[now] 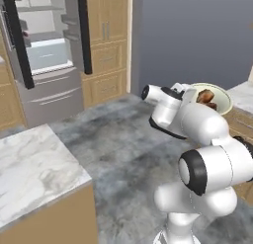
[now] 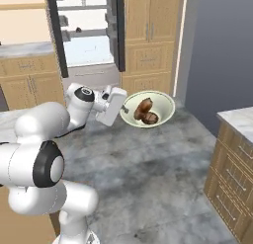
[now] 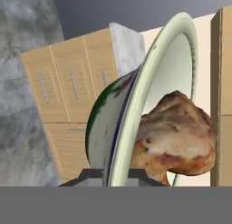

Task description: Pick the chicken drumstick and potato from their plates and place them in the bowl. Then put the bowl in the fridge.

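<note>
Glossy glazed bowl, rough browned chicken drumstick, veined marble-look counter, matt wooden cabinets.

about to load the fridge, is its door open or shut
Open: the fridge shows its white inside and shelves between dark door edges, beyond the bowl.
</note>
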Controlling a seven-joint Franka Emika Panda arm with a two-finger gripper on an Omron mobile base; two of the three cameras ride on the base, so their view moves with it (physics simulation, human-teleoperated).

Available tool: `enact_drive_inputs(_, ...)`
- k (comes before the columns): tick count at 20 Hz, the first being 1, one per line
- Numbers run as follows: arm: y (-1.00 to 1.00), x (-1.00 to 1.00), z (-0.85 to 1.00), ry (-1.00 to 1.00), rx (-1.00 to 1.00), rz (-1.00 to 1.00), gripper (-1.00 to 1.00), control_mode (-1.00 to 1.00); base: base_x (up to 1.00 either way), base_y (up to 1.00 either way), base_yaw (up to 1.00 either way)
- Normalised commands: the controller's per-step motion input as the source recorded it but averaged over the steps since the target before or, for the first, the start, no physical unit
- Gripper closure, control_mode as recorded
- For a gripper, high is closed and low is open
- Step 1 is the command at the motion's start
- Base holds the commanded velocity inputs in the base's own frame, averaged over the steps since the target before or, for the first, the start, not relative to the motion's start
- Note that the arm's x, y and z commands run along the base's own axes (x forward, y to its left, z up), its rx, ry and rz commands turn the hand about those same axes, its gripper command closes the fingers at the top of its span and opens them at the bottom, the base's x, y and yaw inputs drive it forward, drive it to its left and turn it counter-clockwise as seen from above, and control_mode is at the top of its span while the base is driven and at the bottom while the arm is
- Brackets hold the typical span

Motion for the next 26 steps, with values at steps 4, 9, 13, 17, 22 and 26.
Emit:
enact_drive_inputs(4, 0.00, 0.00, 0.00, 0.00, 0.00, 0.00, 1.00, 1.00, 0.81, -0.22, 0.29)
enact_drive_inputs(9, 0.00, 0.00, 0.00, 0.00, 0.00, 0.00, 1.00, 1.00, 0.76, -0.14, 0.39)
enact_drive_inputs(13, 0.00, 0.00, 0.00, 0.00, 0.00, 0.00, 1.00, 1.00, 0.74, -0.12, 0.43)
enact_drive_inputs(17, 0.00, 0.00, 0.00, 0.00, 0.00, 0.00, 1.00, 1.00, 0.76, -0.16, 0.38)
enact_drive_inputs(22, 0.00, 0.00, 0.00, 0.00, 0.00, 0.00, 1.00, 1.00, 0.76, -0.21, 0.32)
enact_drive_inputs(26, 0.00, 0.00, 0.00, 0.00, 0.00, 0.00, 1.00, 1.00, 0.71, -0.31, 0.25)
